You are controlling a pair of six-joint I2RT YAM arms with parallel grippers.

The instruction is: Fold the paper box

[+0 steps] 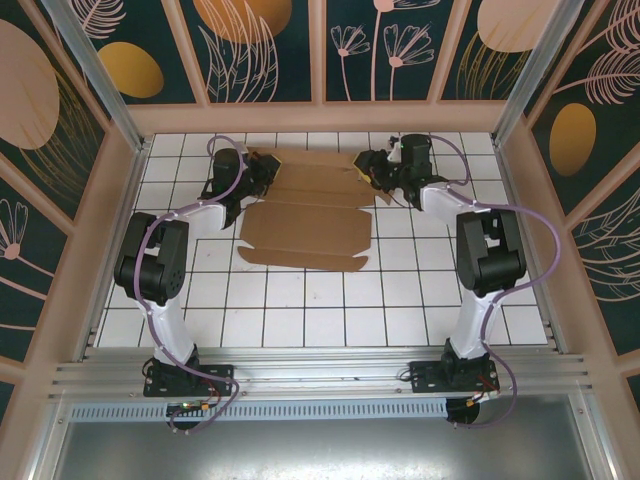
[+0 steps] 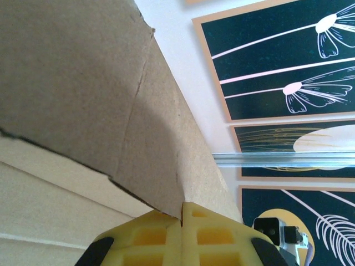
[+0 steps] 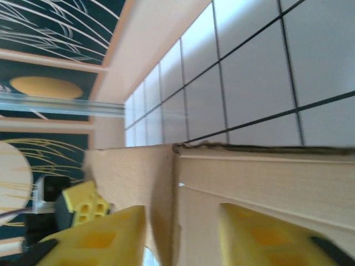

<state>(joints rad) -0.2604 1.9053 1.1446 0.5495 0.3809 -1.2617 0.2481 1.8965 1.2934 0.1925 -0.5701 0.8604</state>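
White-tiled bench, fenced on three sides by dark flower-print panels, aluminium rail across one of them.

Box at far centre of the bench: brown card sheet, unprinted, mostly flat, creased crosswise, with flaps at the far end raised between the two arms.

Reaching to the sheet's far-left corner, left arm; to its far-right corner, right arm.

At the far-left corner, left jaws fully closed: yellow pads pressed face to face, with the edge of a raised card flap running down into the seam between them. Flap pinched there, standing steep and close before the left wrist camera.

At the far-right corner, right jaws part open: pads well apart, one either side of an upright card edge. No telling whether either pad touches the card.

Beyond that edge in the right wrist view, bare tiles and the foot of the far wall. Small and far across the card, the other arm's yellow pads.
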